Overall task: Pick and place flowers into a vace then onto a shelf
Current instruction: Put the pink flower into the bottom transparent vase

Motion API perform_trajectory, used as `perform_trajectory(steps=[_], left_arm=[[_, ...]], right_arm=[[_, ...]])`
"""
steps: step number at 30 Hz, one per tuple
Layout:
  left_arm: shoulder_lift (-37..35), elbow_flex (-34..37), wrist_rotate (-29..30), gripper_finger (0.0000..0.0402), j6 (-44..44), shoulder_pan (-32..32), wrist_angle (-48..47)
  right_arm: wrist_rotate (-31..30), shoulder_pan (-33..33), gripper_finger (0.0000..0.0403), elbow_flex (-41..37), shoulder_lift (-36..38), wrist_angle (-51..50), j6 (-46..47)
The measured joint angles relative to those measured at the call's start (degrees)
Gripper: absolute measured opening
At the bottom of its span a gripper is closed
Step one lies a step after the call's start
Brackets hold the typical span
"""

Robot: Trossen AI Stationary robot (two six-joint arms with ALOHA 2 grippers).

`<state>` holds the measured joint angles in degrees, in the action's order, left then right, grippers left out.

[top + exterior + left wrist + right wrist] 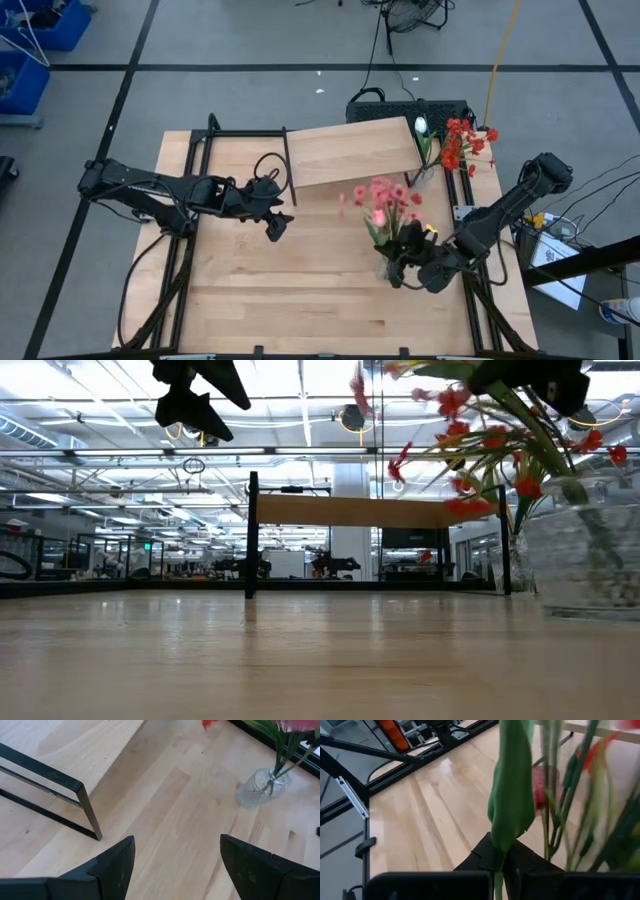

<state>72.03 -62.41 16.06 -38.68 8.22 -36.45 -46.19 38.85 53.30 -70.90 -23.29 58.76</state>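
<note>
A clear glass vase [257, 787] [585, 560] stands near the table's right edge. It holds green stems with pink and red blossoms [385, 200]. My right gripper [400, 268] [500, 855] hangs just above the vase, shut on a green flower stem. In the high view the gripper hides part of the vase. My left gripper [275, 225] [177, 845] hovers open left of centre above the table and holds nothing. The pale wooden shelf [350, 150] [370, 510] stands on black legs at the far middle. My right gripper pinches a thin green stem [499, 876] between its two fingers, just under a broad green leaf [510, 795]. The fingers slant down from the table's right side. The leaf and stem stand up past the fingertips among the other stems. The stem's lower end is hidden.
By the shelf's right end stands a second bunch with red blossoms [465, 145] and a white bud [420, 125]. A black shelf leg [85, 800] stands near my left gripper. Bare wooden tabletop [300, 290] stretches between the arms and toward the near edge.
</note>
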Motion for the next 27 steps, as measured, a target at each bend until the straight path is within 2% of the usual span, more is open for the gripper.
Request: perform_trajectory(steps=[12,21,27], left_arm=[[0.0,0.0,0.3,0.0296,0.7,0.0,0.0],[0.0,0.0,0.5,0.0296,1.0,-1.3,0.0],[0.0,0.0,0.5,0.0296,1.0,-2.6,0.0]], right_arm=[[-1.8,2.8,0.0006,0.1,-0.2,-7.1,6.5],[-1.9,2.9,0.0008,0.1,-0.2,-6.5,7.2],[-1.6,2.9,0.0048,0.1,-0.3,-5.0,7.7]])
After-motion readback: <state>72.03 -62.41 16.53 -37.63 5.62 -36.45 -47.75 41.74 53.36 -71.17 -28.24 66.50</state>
